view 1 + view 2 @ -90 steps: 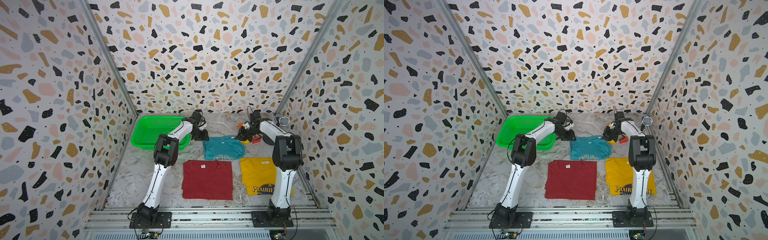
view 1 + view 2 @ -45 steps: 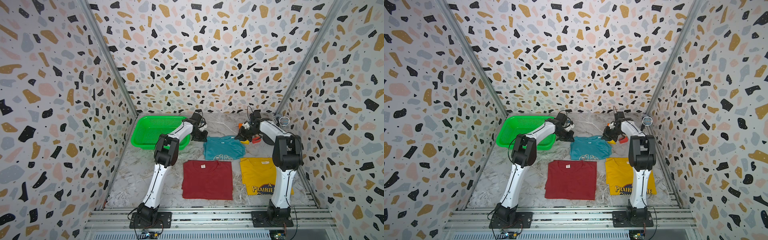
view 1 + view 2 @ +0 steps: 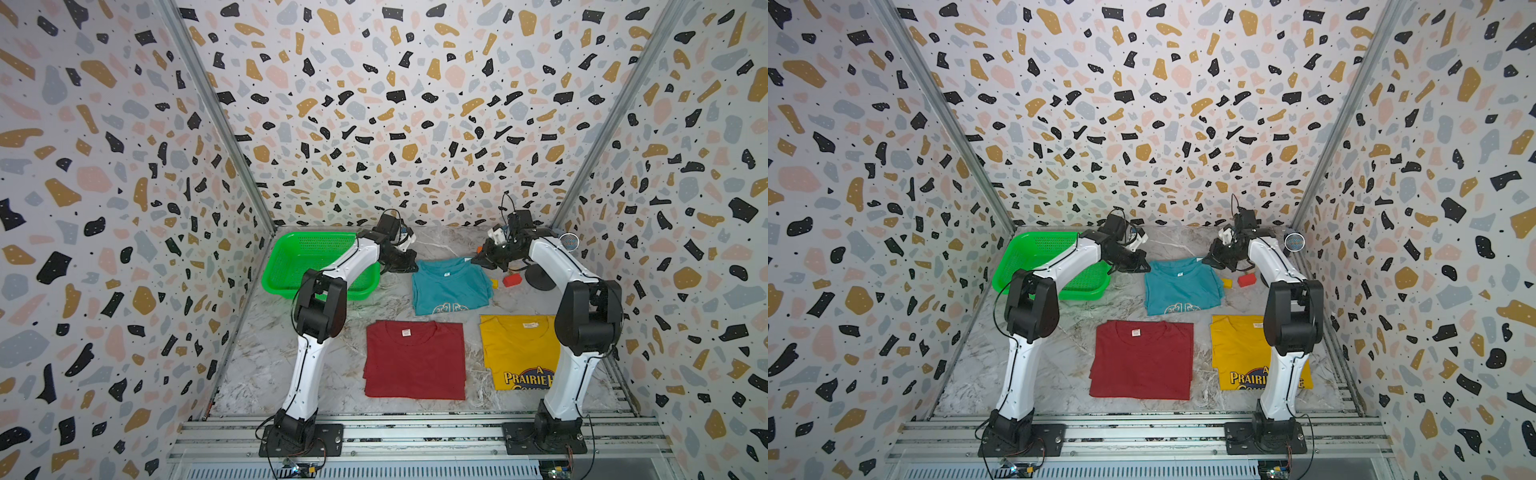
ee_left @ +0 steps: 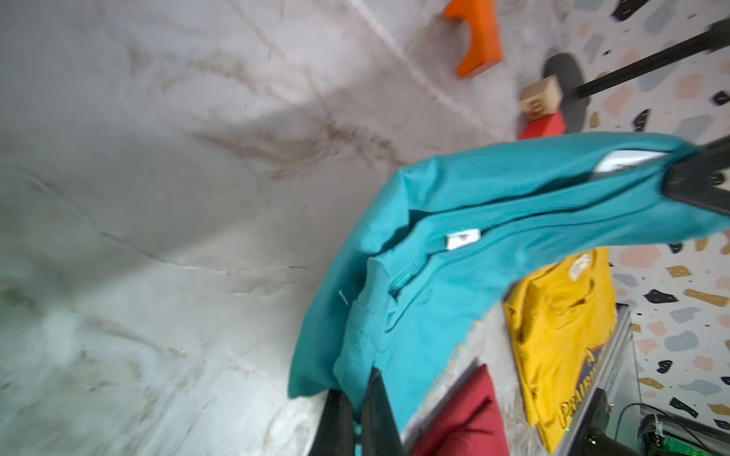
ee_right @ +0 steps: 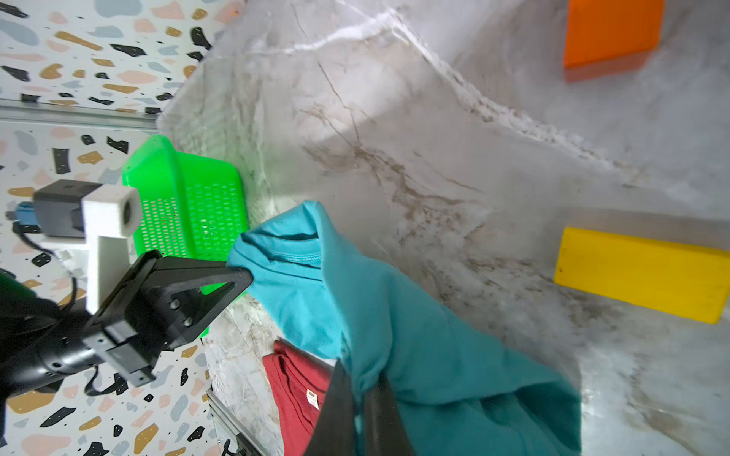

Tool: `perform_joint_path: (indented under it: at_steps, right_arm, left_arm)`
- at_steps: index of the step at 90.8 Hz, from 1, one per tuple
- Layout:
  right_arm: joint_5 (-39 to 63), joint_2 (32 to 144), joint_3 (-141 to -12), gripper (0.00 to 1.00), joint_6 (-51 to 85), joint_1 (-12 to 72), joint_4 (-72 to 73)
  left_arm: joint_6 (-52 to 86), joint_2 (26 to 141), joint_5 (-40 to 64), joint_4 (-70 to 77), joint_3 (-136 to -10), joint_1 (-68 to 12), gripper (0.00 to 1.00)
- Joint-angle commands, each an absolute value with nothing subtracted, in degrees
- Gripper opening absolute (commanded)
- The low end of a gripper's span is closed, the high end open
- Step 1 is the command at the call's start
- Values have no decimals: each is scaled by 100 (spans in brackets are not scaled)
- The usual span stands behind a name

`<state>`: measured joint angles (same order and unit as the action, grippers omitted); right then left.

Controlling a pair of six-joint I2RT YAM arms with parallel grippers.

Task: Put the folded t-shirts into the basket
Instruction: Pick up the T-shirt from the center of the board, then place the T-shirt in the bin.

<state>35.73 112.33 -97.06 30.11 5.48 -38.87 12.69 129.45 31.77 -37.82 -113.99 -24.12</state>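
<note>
The teal folded t-shirt (image 3: 451, 286) (image 3: 1181, 286) lies mid-table, with its far edge pulled up between both grippers. My left gripper (image 3: 409, 268) (image 4: 355, 385) is shut on its far corner nearest the basket. My right gripper (image 3: 476, 261) (image 5: 360, 371) is shut on the other far corner. The teal cloth (image 4: 454, 256) (image 5: 414, 335) sags between them. The dark red t-shirt (image 3: 415, 359) and the yellow printed t-shirt (image 3: 517, 349) lie flat nearer the front. The green mesh basket (image 3: 307, 262) (image 5: 185, 205) stands at the far left with nothing in it, partly behind my left arm.
A red block (image 3: 512, 279) and a yellow block (image 3: 493, 283) lie just right of the teal shirt. An orange block (image 4: 478, 35) and a small wooden cube (image 4: 541, 96) sit farther back. A black round stand base (image 3: 540, 278) is by the right wall. Patterned walls enclose three sides.
My left gripper's jaws have closed on the teal shirt's corner. Both arms have moved up and slightly back, lifting the shirt's far edge, and the right gripper keeps its hold.
</note>
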Motion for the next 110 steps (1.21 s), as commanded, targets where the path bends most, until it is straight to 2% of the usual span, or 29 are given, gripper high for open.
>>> perform_joint_path:
  at_steps: [1, 33, 74, 94, 110]
  right_arm:
    - [3733, 10814, -9968, 0, 3077, 575, -3665]
    - [3969, 10572, -10382, 0, 3445, 1204, -2836]
    - [3751, 11353, -11620, 0, 4353, 2534, -1824]
    - [3538, 12180, -12367, 0, 4709, 3234, -1315]
    - [3422, 12896, -12754, 0, 5152, 3650, -887]
  left_arm:
    - [1266, 12308, 3286, -3609, -11237, -2348, 0]
    - [897, 10954, 3265, -4047, -10640, -1604, 0]
    - [-67, 9214, 3628, -5203, -9681, 362, 0]
    - [-382, 9102, 3819, -5390, -9612, 1472, 0]
    - [-1026, 9322, 3638, -5662, -9731, 1907, 0]
